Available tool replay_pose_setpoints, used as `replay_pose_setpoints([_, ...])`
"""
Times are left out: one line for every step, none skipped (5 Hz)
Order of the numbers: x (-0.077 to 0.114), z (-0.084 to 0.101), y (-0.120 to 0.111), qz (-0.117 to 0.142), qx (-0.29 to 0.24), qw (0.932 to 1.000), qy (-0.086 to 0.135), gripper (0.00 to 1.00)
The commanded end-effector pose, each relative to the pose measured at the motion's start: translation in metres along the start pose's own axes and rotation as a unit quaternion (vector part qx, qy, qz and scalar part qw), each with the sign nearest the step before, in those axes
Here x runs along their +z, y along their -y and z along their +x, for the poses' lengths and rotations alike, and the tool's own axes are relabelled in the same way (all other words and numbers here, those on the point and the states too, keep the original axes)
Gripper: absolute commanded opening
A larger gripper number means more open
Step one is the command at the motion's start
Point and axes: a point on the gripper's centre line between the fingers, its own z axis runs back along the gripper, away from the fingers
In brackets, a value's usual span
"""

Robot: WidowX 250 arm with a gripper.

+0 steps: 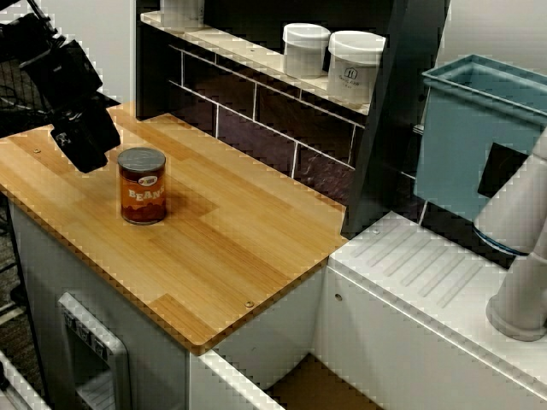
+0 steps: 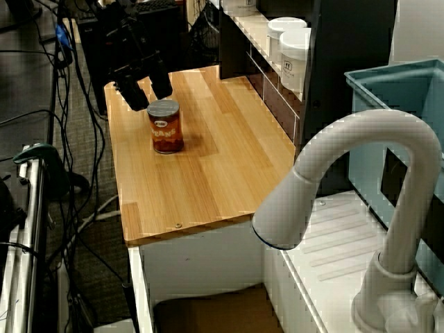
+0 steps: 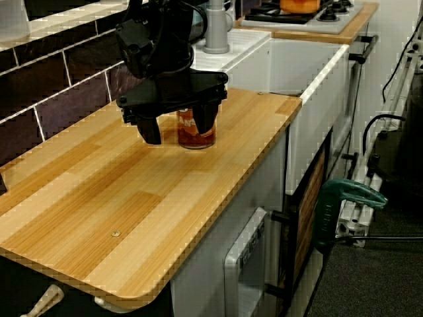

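On wooden counter [image 1: 239, 248], upright silver-topped orange-brown beans can [image 1: 143, 192], fingers [image 3: 150, 129] spread, empty, beside it

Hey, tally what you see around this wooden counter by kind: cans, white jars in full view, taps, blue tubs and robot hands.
Bean can: 1
White jars: 2
Tap: 1
Blue tub: 1
Robot hand: 1
Total: 6
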Motion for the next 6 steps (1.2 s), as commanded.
replay_pose_setpoints([0.0, 0.01, 0.019, -0.011, -0.051, 0.9986, -0.013, 1.0])
replay_pose_setpoints([-0.007, 0.014, 0.021, -0.014, -0.067, 0.9976, -0.011, 1.0])
replay_pose_setpoints([-0.015, 0.022, 0.024, -0.025, -0.072, 0.9971, -0.004, 1.0])
replay_pose_setpoints([-0.022, 0.034, 0.03, -0.034, -0.076, 0.9966, -0.003, 1.0])
replay_pose_setpoints([-0.031, 0.047, 0.038, -0.045, -0.083, 0.9955, -0.011, 1.0])
replay_pose_setpoints([-0.045, 0.057, 0.05, -0.053, -0.089, 0.9943, -0.023, 1.0])
